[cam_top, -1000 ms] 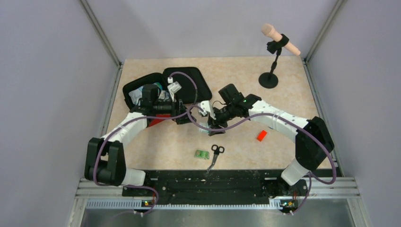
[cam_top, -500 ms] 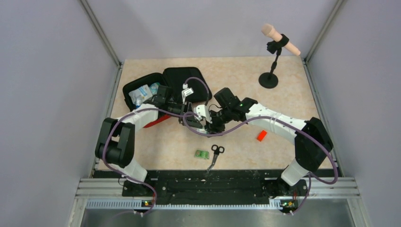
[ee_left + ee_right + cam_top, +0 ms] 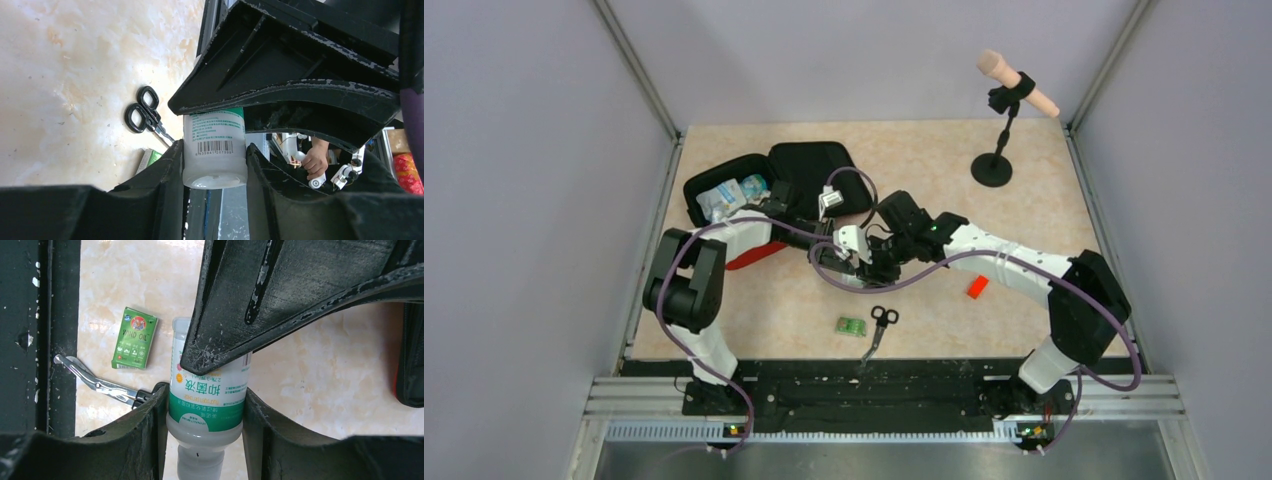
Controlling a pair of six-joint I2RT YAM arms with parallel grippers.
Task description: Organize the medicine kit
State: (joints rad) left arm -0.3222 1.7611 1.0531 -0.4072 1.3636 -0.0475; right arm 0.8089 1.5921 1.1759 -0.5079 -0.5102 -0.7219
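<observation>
The medicine kit (image 3: 809,175) lies open at the back left, black lining up, with several supplies in its left half (image 3: 729,195). A white bottle with a green label (image 3: 207,400) hangs above the table between both grippers. In the right wrist view my right gripper (image 3: 205,395) is shut on the bottle just above its neck. My left gripper (image 3: 214,150) presses both fingers against the barcode end of the bottle (image 3: 215,145). In the top view the two grippers, left (image 3: 839,258) and right (image 3: 871,258), meet just in front of the kit.
Black-handled scissors (image 3: 879,325) and a small green box (image 3: 852,326) lie near the front edge, below the grippers. A small red block (image 3: 977,287) sits to the right. A microphone stand (image 3: 994,165) is at the back right. Cables loop over the arms.
My left arm swung right from over the kit to the bottle, and its jaws closed from wide open onto the bottle's base. The right gripper kept its hold and shifted slightly down.
</observation>
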